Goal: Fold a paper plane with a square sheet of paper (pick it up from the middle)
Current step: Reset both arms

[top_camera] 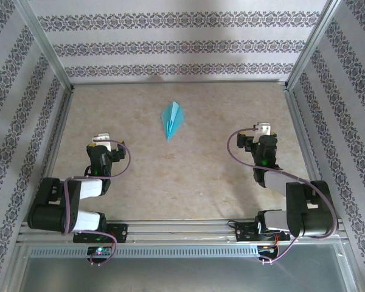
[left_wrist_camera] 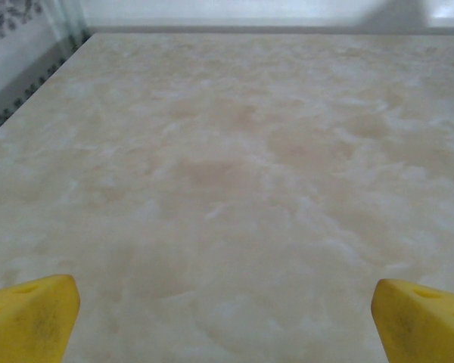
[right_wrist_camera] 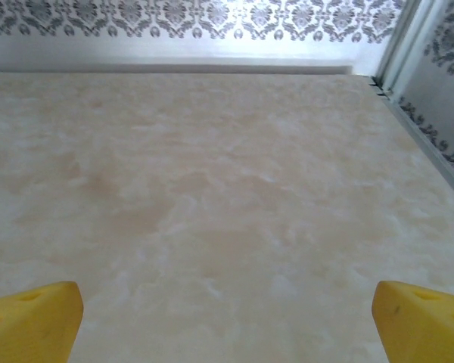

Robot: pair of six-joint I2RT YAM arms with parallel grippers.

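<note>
Spanning the enclosure, beige table (top_camera: 170, 176). Your left gripper (top_camera: 101, 139) and right gripper (top_camera: 263, 129) both sit spread wide, empty. The square sheet of paper (top_camera: 172, 120), folded to a pointed dart, lies between them, farther back, well apart from both.

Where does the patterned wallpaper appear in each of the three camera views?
Top external: the patterned wallpaper spans the top and runs down both sides.
Left wrist: it sits in the top-left corner.
Right wrist: it forms a strip along the top and continues down the right edge.
Shared landmark: the marbled tabletop, lying below the wallpaper in every view.
</note>
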